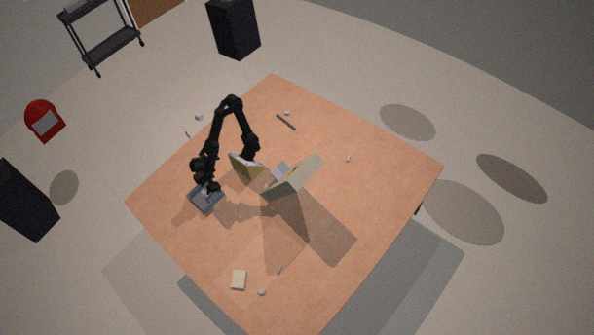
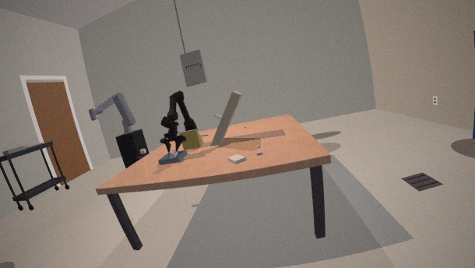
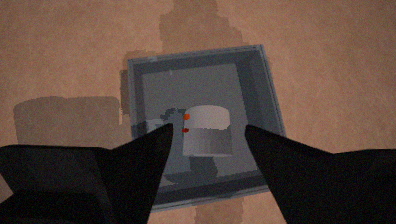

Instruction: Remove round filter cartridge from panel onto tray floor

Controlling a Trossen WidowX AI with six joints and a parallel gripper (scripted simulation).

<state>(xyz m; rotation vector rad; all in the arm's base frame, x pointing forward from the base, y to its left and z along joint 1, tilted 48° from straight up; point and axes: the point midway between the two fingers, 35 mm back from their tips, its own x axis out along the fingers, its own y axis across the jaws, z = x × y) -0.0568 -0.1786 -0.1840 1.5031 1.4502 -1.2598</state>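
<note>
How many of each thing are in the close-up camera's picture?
Square grey tray: 1
Round grey filter cartridge: 1
Small red dots: 2
Black gripper fingers: 2
Total: 6

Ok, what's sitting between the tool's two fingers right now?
In the wrist view, the grey cartridge lies on its side on the tray floor between the open tool's fingers, with gaps on both sides.
</note>
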